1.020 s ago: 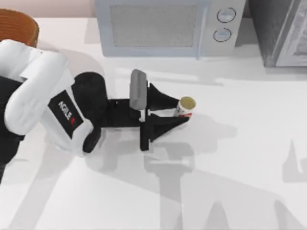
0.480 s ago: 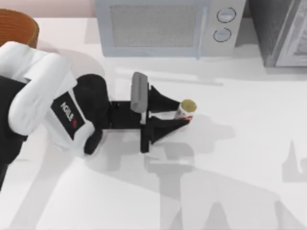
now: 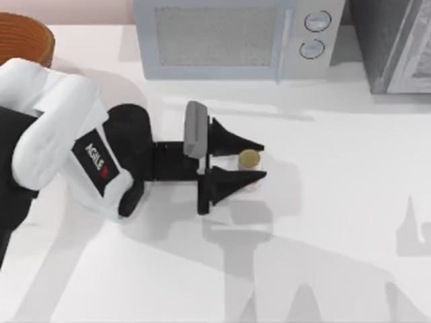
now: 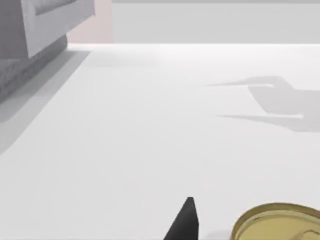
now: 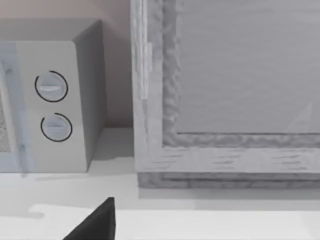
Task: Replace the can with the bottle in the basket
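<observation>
The can (image 3: 249, 159), white with a dull gold top, stands upright on the white table between the two black fingers of my left gripper (image 3: 264, 162). The gripper is open, with a small gap on each side of the can. In the left wrist view the can's gold top (image 4: 277, 222) lies apart from one fingertip (image 4: 186, 220). The orange-brown basket (image 3: 23, 37) sits at the table's far back left, behind my left arm. The bottle is out of view. One dark finger (image 5: 95, 222) of my right gripper shows in the right wrist view, facing the back wall.
A grey microwave (image 3: 229, 37) with two round knobs (image 5: 50, 87) stands along the back edge. A grey cabinet (image 3: 397, 47) is at the back right. Bare white tabletop (image 3: 337, 235) stretches to the right and front of the can.
The can went from tilted at the left fingertips to upright, deeper between the fingers. The left fingers have spread apart and let go of it.
</observation>
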Available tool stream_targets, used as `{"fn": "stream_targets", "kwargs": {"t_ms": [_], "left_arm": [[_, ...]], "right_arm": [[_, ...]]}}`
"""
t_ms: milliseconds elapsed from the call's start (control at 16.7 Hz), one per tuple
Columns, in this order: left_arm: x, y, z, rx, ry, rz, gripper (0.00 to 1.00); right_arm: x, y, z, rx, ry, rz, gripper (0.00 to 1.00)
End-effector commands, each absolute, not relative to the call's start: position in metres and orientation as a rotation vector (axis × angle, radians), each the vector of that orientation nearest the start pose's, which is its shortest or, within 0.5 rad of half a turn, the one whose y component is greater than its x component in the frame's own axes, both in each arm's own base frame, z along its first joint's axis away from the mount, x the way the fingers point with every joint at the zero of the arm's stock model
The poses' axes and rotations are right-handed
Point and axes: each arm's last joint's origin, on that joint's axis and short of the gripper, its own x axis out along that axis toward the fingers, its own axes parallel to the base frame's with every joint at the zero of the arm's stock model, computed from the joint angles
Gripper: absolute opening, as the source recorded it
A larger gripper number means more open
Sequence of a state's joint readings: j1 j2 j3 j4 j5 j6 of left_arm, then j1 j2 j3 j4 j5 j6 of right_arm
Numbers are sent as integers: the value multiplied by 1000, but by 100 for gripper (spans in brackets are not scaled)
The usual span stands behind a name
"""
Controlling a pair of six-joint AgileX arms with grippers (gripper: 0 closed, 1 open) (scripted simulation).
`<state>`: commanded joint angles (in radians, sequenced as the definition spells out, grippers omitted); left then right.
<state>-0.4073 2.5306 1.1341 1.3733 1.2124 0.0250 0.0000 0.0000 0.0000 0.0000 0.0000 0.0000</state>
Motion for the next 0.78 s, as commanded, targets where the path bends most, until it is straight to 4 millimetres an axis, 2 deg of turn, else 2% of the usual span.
{"fn": "stream_targets", "kwargs": {"t_ms": [180,240,780], "left_arm": [[378,-190,18,0,0,-1591,98],[378,-190,18,0,0,-1591,100],[379,-189,18,0,0,-1587,100]], "right_arm": [[106,-1,160,0,0,0,100],[106,-1,160,0,0,0,100],[106,-1,160,0,0,0,100]]}}
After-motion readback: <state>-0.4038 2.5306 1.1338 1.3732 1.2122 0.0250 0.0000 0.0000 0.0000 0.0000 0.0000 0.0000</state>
